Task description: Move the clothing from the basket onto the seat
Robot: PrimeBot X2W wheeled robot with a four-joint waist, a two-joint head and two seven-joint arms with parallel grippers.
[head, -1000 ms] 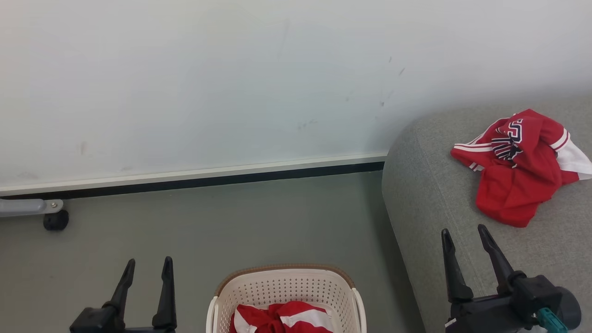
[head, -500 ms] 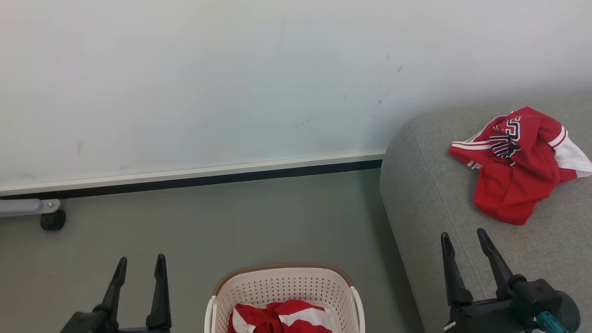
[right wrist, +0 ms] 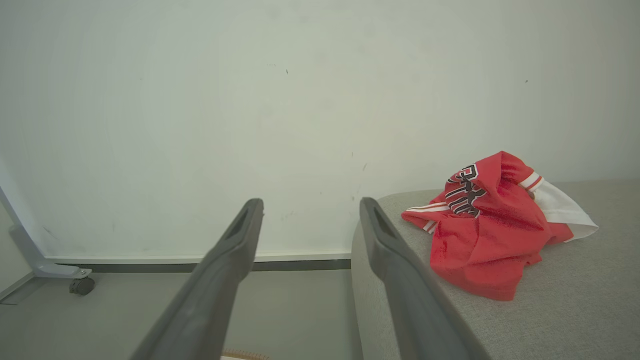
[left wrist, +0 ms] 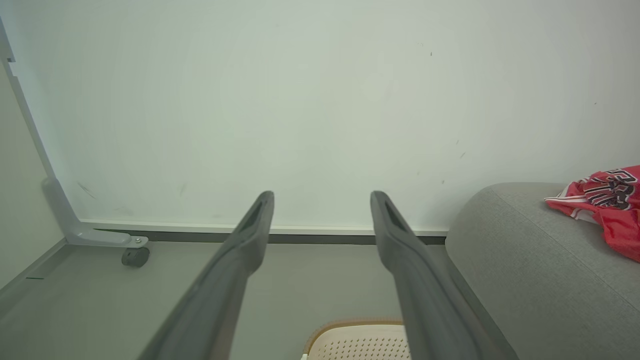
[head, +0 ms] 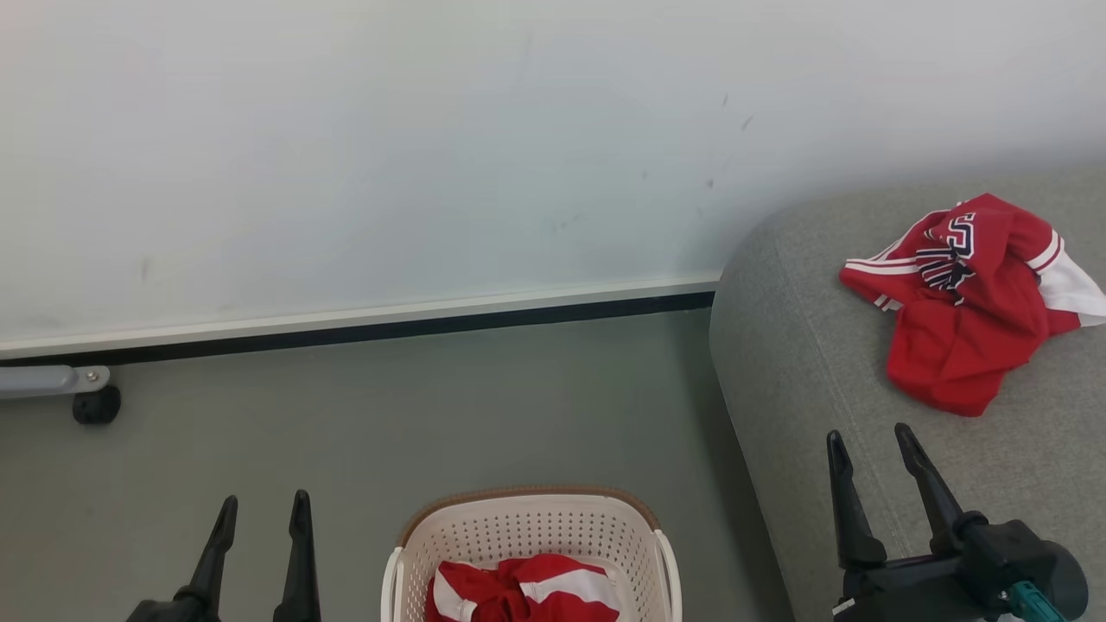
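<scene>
Your left gripper (head: 264, 498) and right gripper (head: 868, 432) hover spread and empty, presumably because the red white-banded garment (head: 518, 593) awaits in the near cream perforated basket (head: 518, 530).

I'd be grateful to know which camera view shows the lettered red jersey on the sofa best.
The right wrist view: the jersey lies whole and large on the sofa, lettering visible. The head view shows it smaller, at the right edge; the left wrist view crops it.
</scene>
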